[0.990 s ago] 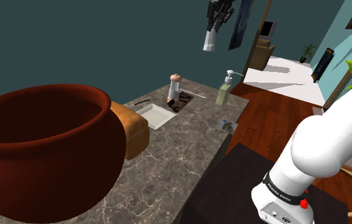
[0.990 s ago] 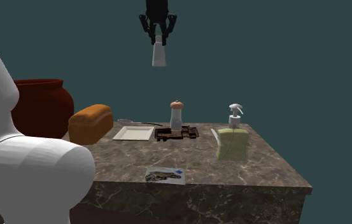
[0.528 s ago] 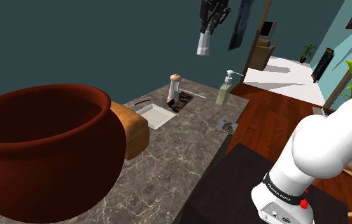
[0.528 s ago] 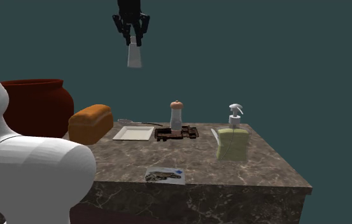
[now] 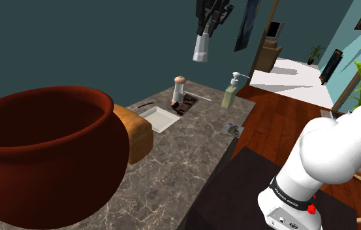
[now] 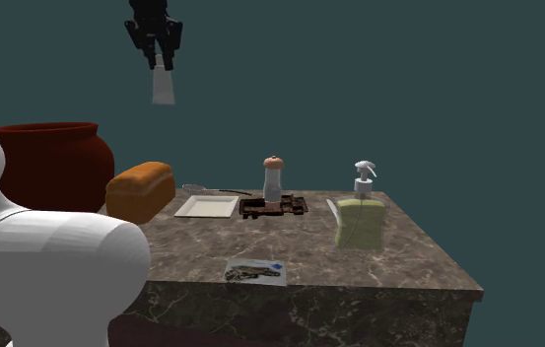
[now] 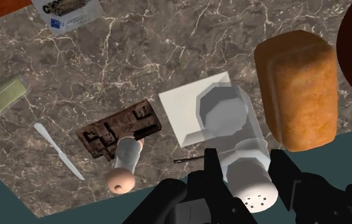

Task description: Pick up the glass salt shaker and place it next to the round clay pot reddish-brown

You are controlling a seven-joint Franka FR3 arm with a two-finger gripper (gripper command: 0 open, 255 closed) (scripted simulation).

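the big reddish-brown pot (image 5: 42,150) sits nearest on the marble counter (image 5: 172,173), with a bread loaf (image 5: 136,131) just beside it and a white tray (image 5: 162,117) farther back. high above them the black gripper (image 5: 204,31) clasps the pale salt shaker (image 5: 201,49), well clear of the counter.

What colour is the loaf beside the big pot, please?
The loaf is golden orange-brown, clearest in the wrist view.
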